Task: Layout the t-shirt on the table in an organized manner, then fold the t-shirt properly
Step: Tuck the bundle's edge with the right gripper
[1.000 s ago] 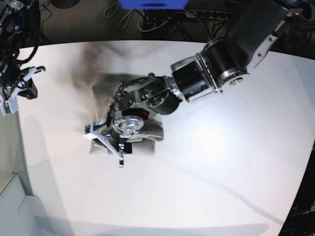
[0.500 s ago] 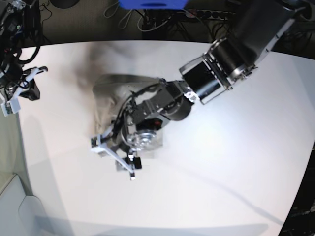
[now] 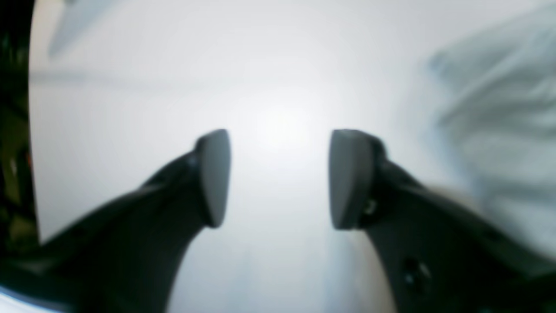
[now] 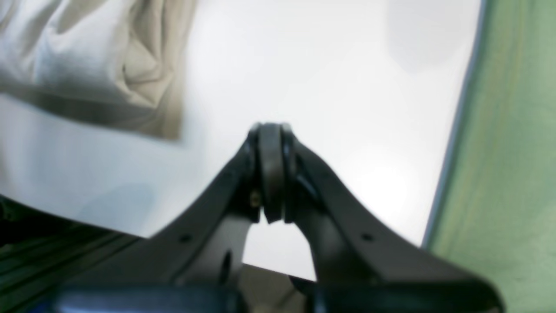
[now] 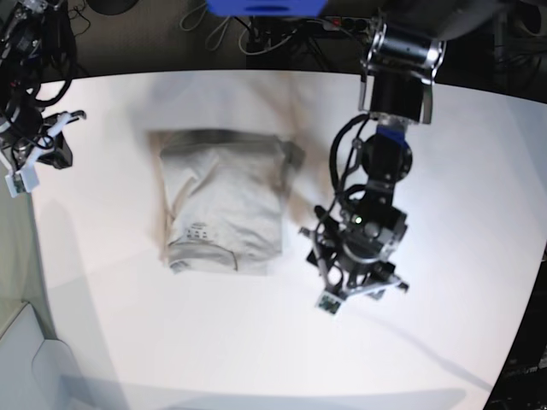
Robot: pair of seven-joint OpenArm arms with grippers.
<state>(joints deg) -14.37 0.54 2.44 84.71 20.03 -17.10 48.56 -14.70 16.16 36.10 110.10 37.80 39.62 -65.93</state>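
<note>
White desk point(image 5: 444, 171) fills the view. Left: right gripper point(image 4: 271, 174), jaws closed, empty. Centre-left: grey-beige t-shirt point(image 5: 224, 205), folded into a rough rectangle, neck label showing; likely light, limp, best pinched at hem corners. Right: left gripper point(image 3: 278, 178), jaws parted, empty.

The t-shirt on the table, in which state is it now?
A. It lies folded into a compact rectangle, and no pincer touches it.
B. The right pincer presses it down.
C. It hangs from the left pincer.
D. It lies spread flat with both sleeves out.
A: the t-shirt lies as a folded rectangle on the table, with the left pincer beside it and the right pincer far away.
</note>
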